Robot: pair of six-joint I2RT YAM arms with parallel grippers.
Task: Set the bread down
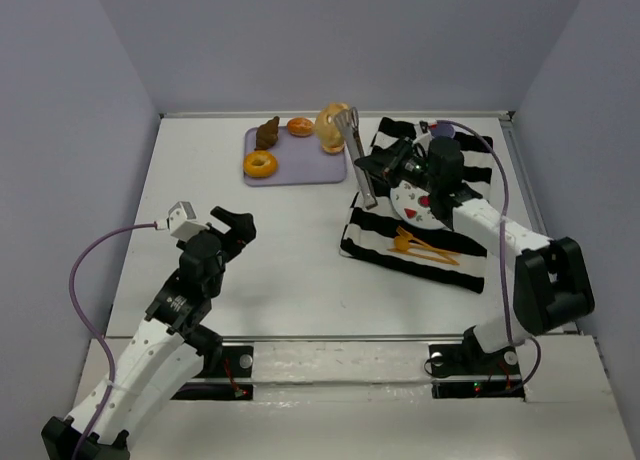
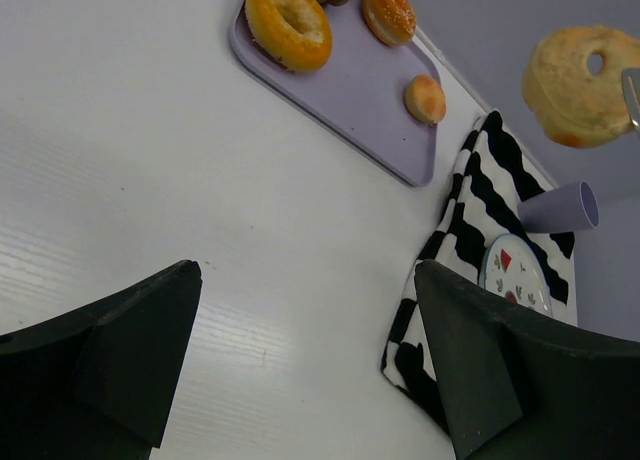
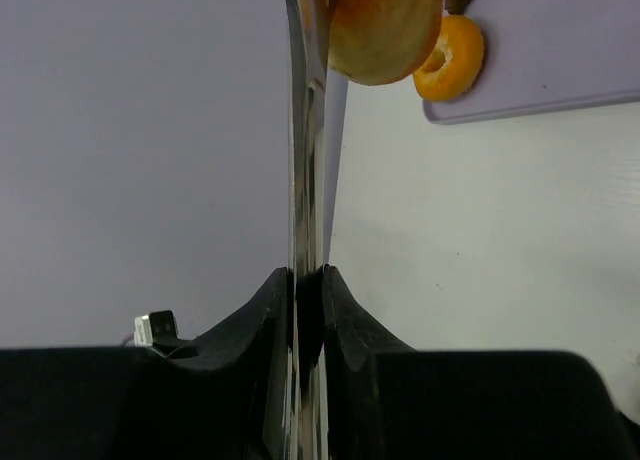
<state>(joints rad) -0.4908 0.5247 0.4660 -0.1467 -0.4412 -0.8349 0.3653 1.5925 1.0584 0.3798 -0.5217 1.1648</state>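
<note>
bread (image 1: 330, 126) pinched in tongs (image 1: 352, 140) by right tool (image 1: 378, 168); left tool (image 1: 232, 223) spread.
top external: the right tool clamps the metal tongs, whose tips pinch the bread at the far right corner of the purple tray (image 1: 300, 168); the left tool stands spread over the surface (image 1: 290, 255), well apart. left wrist: both fingers (image 2: 120, 350) stand wide apart over the surface; bread (image 2: 582, 85) seen raised beyond the tray (image 2: 350, 100), near the striped cloth (image 2: 470, 195). right wrist: fingers (image 3: 345, 315) pressed tight on the tongs (image 3: 305, 160); bread (image 3: 385, 20) at their tip, beside the orange ring doughnut (image 3: 452, 60).
</note>
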